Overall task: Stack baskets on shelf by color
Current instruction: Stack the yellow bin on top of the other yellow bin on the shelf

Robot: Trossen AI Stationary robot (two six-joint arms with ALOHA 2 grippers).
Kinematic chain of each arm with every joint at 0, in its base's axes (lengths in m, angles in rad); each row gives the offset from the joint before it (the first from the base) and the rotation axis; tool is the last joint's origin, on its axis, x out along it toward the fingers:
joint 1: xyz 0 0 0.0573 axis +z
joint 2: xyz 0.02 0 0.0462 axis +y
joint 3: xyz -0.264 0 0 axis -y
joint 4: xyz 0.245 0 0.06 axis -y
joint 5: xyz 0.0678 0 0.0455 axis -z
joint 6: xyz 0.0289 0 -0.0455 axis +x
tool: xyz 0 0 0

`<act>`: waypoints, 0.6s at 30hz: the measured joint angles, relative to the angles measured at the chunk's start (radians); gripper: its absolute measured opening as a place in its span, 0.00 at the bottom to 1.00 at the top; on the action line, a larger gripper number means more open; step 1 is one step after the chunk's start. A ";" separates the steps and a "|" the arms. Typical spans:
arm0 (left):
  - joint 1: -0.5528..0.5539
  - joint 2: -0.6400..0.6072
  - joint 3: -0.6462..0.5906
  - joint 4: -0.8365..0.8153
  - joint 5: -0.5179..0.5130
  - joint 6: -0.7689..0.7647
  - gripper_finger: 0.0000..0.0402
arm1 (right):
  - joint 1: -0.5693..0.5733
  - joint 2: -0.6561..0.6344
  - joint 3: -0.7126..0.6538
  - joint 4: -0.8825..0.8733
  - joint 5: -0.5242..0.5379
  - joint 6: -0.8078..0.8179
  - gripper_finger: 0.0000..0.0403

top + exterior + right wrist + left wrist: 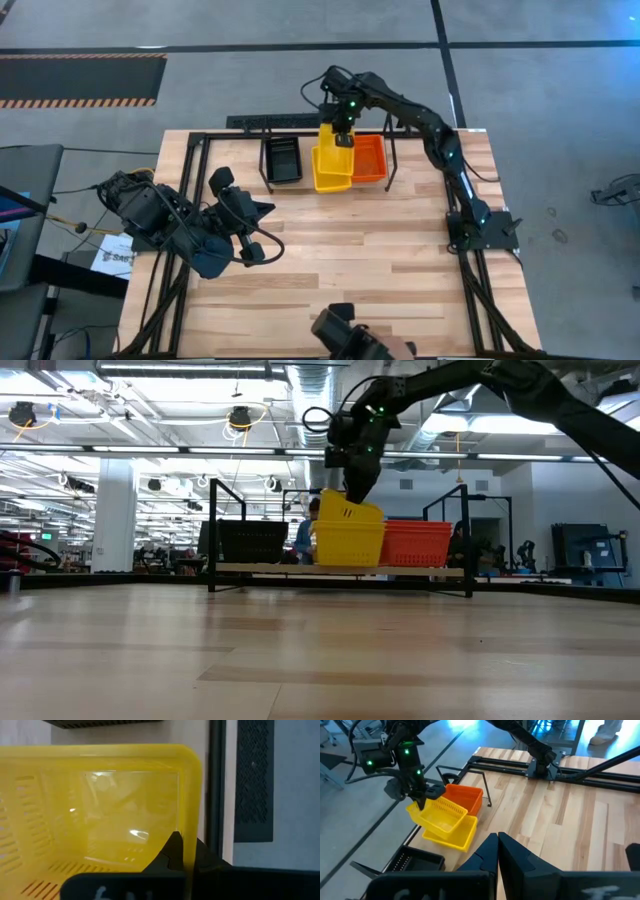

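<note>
Leftmost, the left gripper (262,232) waits near the tabletop's left edge, fingers together. On the shelf (389,168) along the far edge sit black basket (283,160), yellow stack (332,176), orange basket (368,158). Clamped on the tilted top yellow basket (330,138), the right gripper (343,137) should level its rim first, long axis front-to-back, then release.

The near desk (340,250) lies open between the two arms. At the far edge the shelf (390,160) is crowded: black basket (283,160), tilted yellow basket (332,165) (held by the right pincer (343,135)) and orange basket (368,158) fill it side by side.
</note>
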 joint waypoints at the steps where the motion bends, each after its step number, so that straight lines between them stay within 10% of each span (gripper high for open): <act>1: 0.000 0.000 0.000 0.000 0.000 -0.002 0.00 | -0.006 0.000 0.000 0.001 0.001 0.000 0.00; 18: 0.000 0.000 0.000 0.000 -0.001 -0.005 0.00 | 0.076 0.002 0.000 -0.058 -0.123 -0.057 0.00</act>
